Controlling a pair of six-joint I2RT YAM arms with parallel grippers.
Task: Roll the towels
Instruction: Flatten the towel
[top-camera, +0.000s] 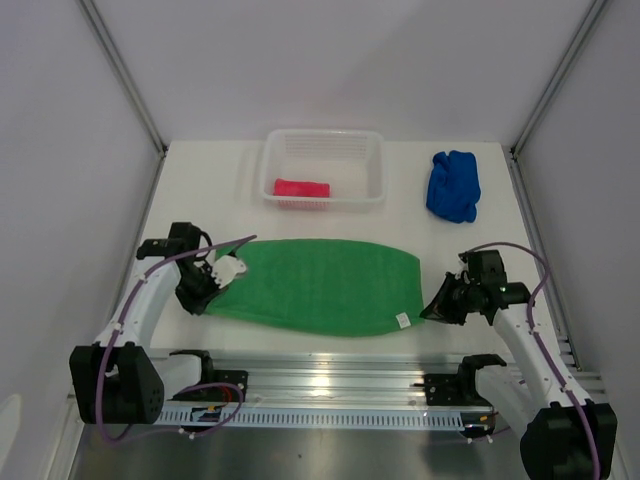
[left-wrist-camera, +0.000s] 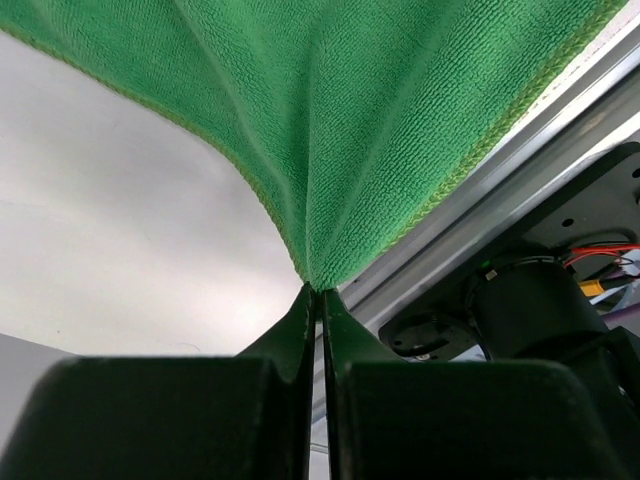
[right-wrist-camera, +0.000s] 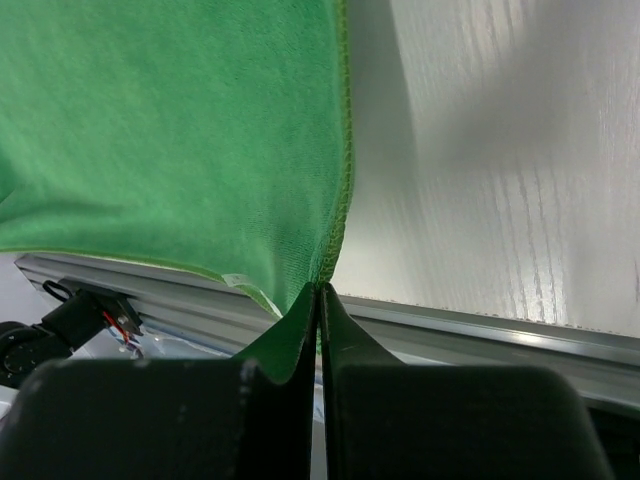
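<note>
Left wrist, green towel (left-wrist-camera: 350, 120) corner in left claw (left-wrist-camera: 318, 291)

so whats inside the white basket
A pink towel, bunched or rolled, lies inside the white basket against its near wall. Nothing else shows in there, though the mesh wall screens the towel's lower edge and whatever lies under it.

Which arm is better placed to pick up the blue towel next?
Right: the blue towel lies on its side, beyond the right gripper, though that gripper is shut on the green towel.
</note>
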